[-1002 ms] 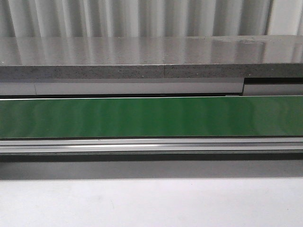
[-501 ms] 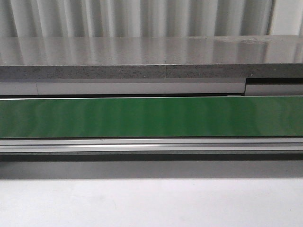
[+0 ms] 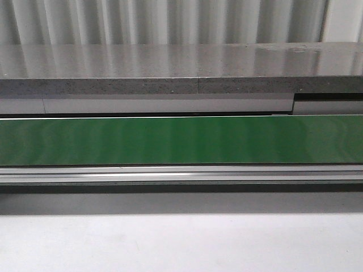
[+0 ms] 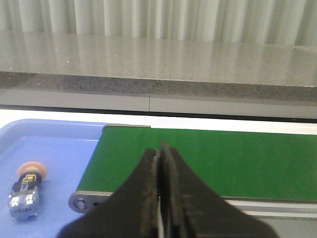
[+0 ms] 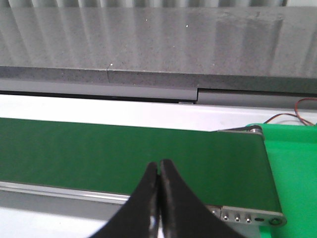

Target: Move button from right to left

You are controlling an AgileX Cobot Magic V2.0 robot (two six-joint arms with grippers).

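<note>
In the left wrist view the button (image 4: 27, 191), an orange round cap on a dark boxy block with silver screws, lies on its side in a light blue tray (image 4: 54, 148) beside the end of the green conveyor belt (image 4: 208, 158). My left gripper (image 4: 159, 151) is shut and empty, above the belt's near edge, apart from the button. My right gripper (image 5: 159, 166) is shut and empty above the belt (image 5: 124, 148) near its other end. Neither gripper nor the button shows in the front view, only the belt (image 3: 181, 140).
A grey stone shelf (image 3: 181, 71) runs behind the belt. A bright green surface (image 5: 292, 168) lies past the belt's roller end (image 5: 252, 216), with red wires (image 5: 302, 111) behind it. A pale tabletop (image 3: 181, 243) lies in front of the belt's metal rail (image 3: 181, 173).
</note>
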